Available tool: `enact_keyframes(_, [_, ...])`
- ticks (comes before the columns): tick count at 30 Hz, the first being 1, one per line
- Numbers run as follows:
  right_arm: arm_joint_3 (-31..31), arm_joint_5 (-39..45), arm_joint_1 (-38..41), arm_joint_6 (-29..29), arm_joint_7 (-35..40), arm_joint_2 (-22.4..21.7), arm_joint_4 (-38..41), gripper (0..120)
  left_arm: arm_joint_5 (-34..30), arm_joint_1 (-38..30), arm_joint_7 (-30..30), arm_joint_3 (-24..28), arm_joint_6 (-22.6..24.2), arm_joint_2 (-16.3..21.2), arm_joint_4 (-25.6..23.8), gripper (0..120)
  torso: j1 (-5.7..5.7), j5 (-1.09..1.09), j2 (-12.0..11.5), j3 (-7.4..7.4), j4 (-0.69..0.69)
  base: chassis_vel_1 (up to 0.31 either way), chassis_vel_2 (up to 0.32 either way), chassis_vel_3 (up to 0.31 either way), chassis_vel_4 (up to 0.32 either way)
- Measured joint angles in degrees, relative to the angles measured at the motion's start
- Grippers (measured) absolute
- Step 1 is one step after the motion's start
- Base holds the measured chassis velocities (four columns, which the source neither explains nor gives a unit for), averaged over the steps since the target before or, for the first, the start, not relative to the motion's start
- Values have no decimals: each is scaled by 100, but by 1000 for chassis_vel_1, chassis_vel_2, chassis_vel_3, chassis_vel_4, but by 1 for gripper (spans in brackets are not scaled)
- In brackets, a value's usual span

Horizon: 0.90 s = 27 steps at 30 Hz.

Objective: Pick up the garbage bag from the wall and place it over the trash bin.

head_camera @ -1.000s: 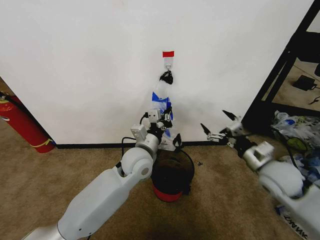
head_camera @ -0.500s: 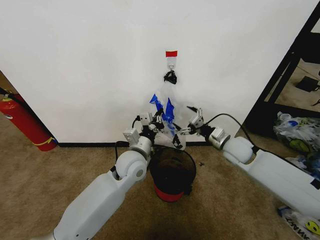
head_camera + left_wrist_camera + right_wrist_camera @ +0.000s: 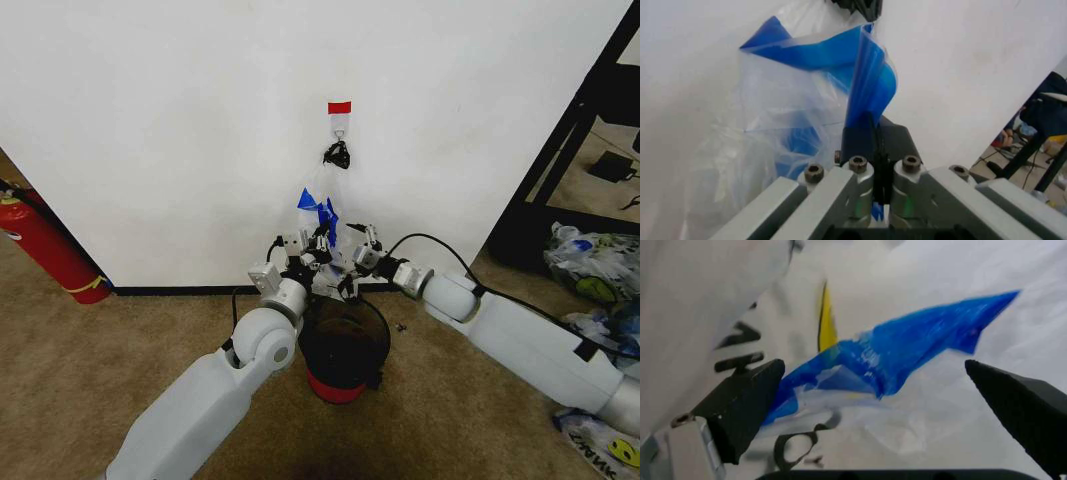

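Garbage bag [image 3: 322,215] hangs against the wall [image 3: 180,120], just above the trash bin [image 3: 345,345]. We find the left gripper [image 3: 880,150] clamped on its blue handle; the right gripper [image 3: 873,390] stands wide apart, straddling blue plastic.

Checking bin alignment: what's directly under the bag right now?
The bin stands on carpet below the bag, its open rim up. Both grippers, left and right, cover the bag's lower end, so any overlap with the rim is hidden.

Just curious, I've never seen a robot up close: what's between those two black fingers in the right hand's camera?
In the right wrist view, a blue handle of the garbage bag lies between the right gripper's open fingers, not yet pinched.
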Motion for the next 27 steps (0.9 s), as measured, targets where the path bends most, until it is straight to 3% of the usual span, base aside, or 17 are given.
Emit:
enact_keyframes(2, [-107,19,90,-49,-69,45,-66,100,0,1,-5,8,5,0,-15,0,0,1,0,0,-1,0,0,0,0])
enact_keyframes(8, [-505,760,370,-691,-164,137,-105,82,1,-8,-42,60,30,-8,-98,0,0,1,0,0,0,0,0,0,0])
enact_keyframes(15, [-552,1768,421,-1341,96,221,-49,53,-6,-12,-59,72,44,29,-143,0,-1,1,0,0,-2,0,0,0,0])
enact_keyframes(20, [-575,2146,470,-1554,238,325,-67,42,-19,-9,-60,73,50,61,-200,0,-1,1,0,0,-1,0,0,0,0])
enact_keyframes(23, [-573,2715,527,-1947,512,442,-37,26,-42,23,-60,51,56,127,-295,0,-1,1,0,0,0,0,0,0,0])
enact_keyframes(27, [-473,3159,505,-2141,740,465,28,13,-61,66,-60,25,58,178,-348,0,-1,0,0,0,-1,0,0,0,0])
